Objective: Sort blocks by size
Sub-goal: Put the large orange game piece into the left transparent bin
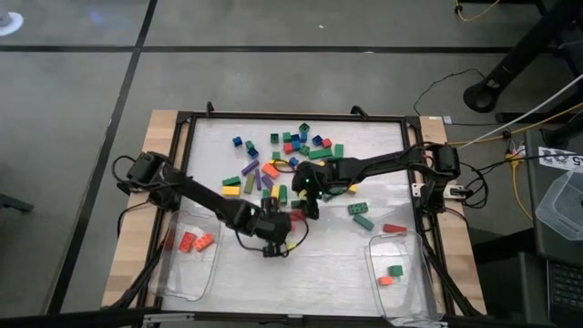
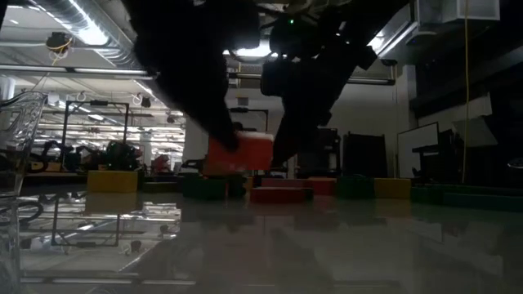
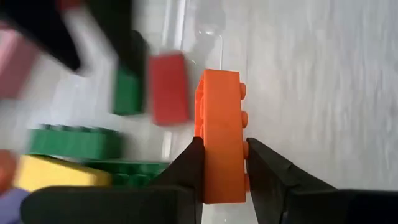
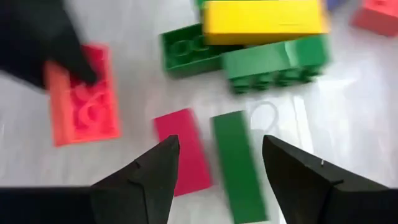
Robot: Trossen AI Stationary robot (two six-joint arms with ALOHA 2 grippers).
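Many coloured blocks (image 1: 291, 150) lie scattered over the far middle of the table. My left gripper (image 1: 288, 220) (image 3: 224, 146) is shut on a long orange block (image 3: 219, 106), which also shows in the low view (image 2: 239, 153) and the right wrist view (image 4: 84, 102). Close beside it, my right gripper (image 1: 308, 206) (image 4: 221, 142) stands open, slanting down over a long red block (image 4: 183, 149) and a long green block (image 4: 239, 165) lying side by side on the table. Its fingers touch neither. My left gripper pinches the orange block near one end (image 3: 211, 163), one finger on the studded top (image 3: 244, 149), the other on the underside. The fingers slant down and lie along the block, which sticks out ahead of them. The low view shows it above the lying blocks.
A clear tub (image 1: 187, 273) at the near left holds a few orange and red blocks. Another tub (image 1: 410, 287) at the near right holds a green and a red one. Loose green blocks (image 1: 360, 214) and a red one (image 1: 393, 228) lie right of the grippers.
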